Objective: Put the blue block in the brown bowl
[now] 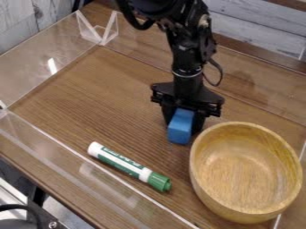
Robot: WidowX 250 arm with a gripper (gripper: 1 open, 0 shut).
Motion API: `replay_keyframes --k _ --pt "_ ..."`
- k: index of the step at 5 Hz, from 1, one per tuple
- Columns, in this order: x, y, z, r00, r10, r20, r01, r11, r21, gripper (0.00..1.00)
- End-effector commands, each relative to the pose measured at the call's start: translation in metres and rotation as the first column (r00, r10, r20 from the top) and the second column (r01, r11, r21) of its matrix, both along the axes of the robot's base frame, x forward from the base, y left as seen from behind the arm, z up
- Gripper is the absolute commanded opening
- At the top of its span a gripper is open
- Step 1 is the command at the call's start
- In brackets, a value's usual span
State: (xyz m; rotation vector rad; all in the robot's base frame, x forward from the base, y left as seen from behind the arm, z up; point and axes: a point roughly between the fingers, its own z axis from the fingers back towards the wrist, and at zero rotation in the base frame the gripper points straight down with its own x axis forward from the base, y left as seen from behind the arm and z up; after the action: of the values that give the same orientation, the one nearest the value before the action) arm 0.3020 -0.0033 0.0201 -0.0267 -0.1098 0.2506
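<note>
Camera view: the gripper [182,117] points straight down, its fingers clenched on the blue block [181,126], just left of the brown bowl [244,170] and close to its rim. A white-and-green marker [128,166] lies well left of the bowl on the wooden table [96,98]; a clear wall stands close to it

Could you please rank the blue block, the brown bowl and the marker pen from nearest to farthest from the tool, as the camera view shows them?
1. Blue block: clamped in the tool.
2. Brown bowl: just right of the tool, toward the camera.
3. Marker pen: lower left, near the table's front edge.
</note>
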Motion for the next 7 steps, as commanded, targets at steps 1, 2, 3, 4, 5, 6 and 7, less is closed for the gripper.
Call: replay_keyframes --k 1,2,3,4,5,6,7 --pt "0.009 0.009 0.004 0.999 -0.008 0.031 0.008 1.000 0.006 0.00" --pt "0.010 0.012 0.004 0.999 -0.018 0.035 0.017 1.000 0.010 0.00" --pt "0.011 0.014 0.004 0.999 -0.026 0.037 0.026 1.000 0.015 0.00" --pt "0.011 0.016 0.003 0.999 -0.036 0.038 0.036 0.999 0.023 0.00" --pt "0.011 0.017 0.003 0.998 -0.046 0.038 0.045 0.999 0.030 0.00" --pt "0.010 0.019 0.003 0.998 -0.055 0.037 0.054 0.998 0.038 0.00" --pt "0.009 0.019 0.003 0.997 -0.066 0.034 0.064 0.997 0.044 0.00"
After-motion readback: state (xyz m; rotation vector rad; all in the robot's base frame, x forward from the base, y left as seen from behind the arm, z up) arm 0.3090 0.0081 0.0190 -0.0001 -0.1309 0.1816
